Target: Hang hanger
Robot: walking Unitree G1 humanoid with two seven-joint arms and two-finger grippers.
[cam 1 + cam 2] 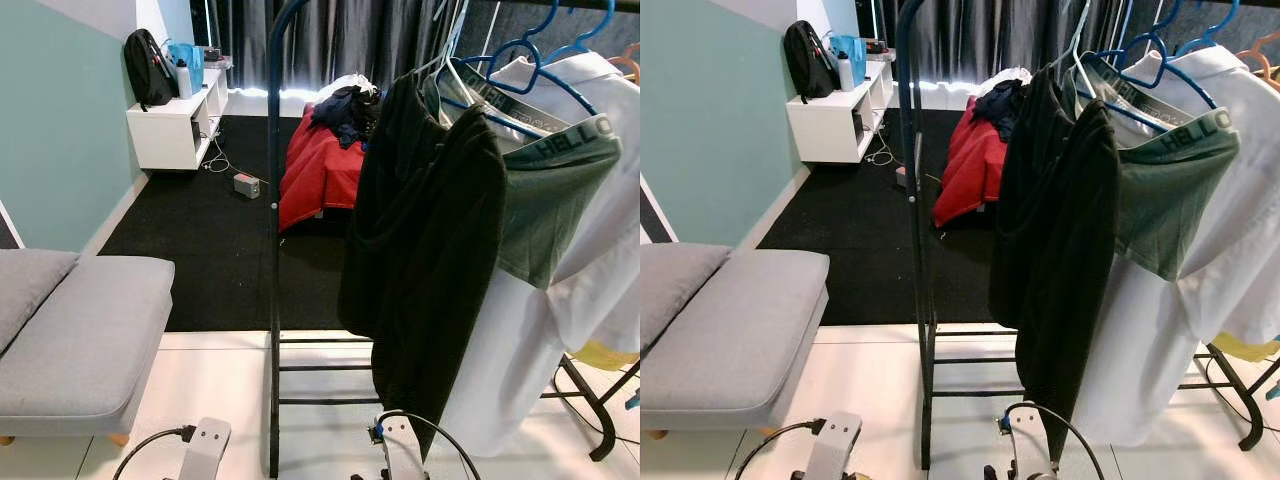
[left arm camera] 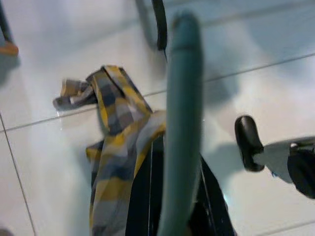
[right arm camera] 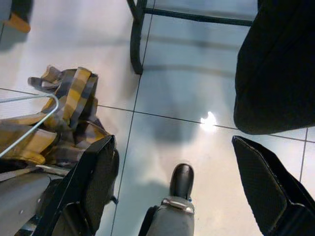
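Hanger (image 3: 29, 123) carrying a yellow plaid garment (image 2: 115, 162) is riding low at the left gripper (image 2: 182, 147), whose fingers are too blurred to tell. Thin stiff wire, light but garment-swung; the hook looks best to grasp. Right gripper (image 3: 182, 191) is gaping open, hanger just beside its left finger (image 3: 96, 177). Clothes rack (image 1: 273, 200) is standing ahead.

Two pale silver forearms show at the bottom of the head views, each with a looping black cable. The right hand (image 3: 184, 187) has two broad black textured fingers (image 3: 98, 182).
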